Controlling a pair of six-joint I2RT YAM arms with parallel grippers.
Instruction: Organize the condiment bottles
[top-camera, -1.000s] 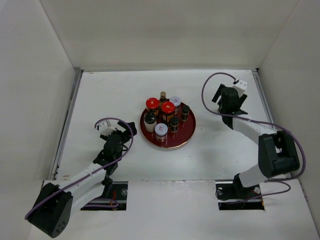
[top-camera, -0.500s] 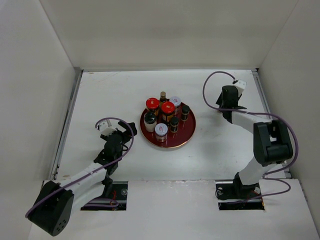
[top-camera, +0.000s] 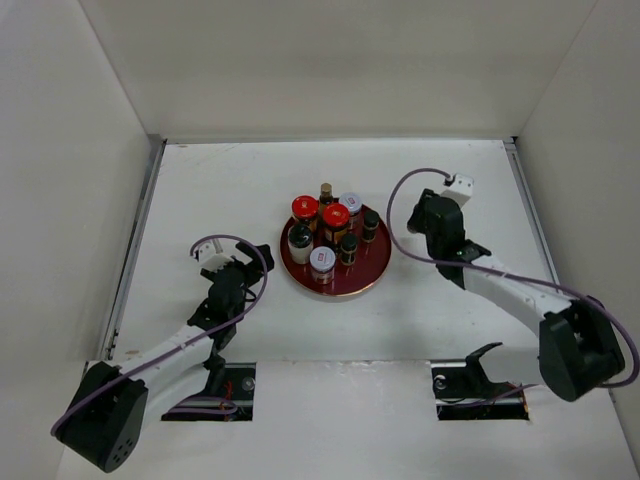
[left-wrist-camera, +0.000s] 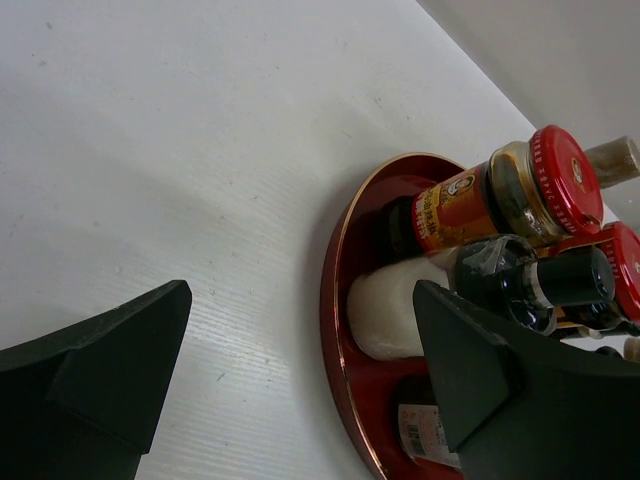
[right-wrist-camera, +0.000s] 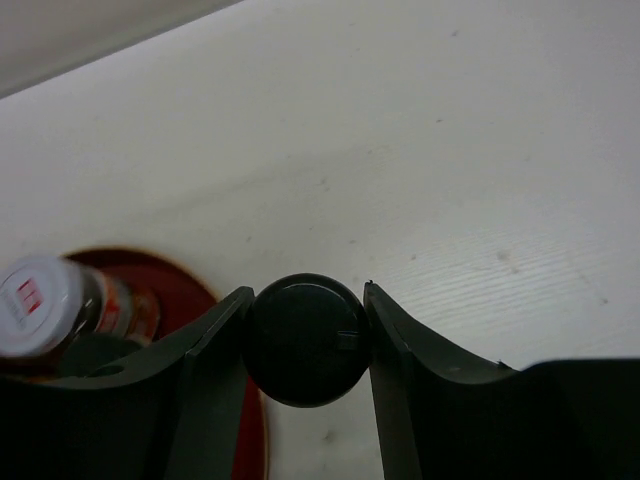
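Observation:
Several condiment bottles stand on the dark red round tray: two red-capped jars, white-capped jars, a black-capped white bottle and slim dark bottles. My right gripper is just right of the tray, shut on a black-capped bottle; only its round cap shows, between the jaws. My left gripper stands open at the tray's left rim, nothing between its fingers. Past them lie a red-capped jar and the white bottle.
White walls close the table at the back and on both sides. A white-capped jar and the tray's edge show left of my right gripper. Bare white table lies right of the tray and in front of it.
My right gripper has closed on the black-capped bottle and swung left from the back right toward the tray. The left arm has not moved.

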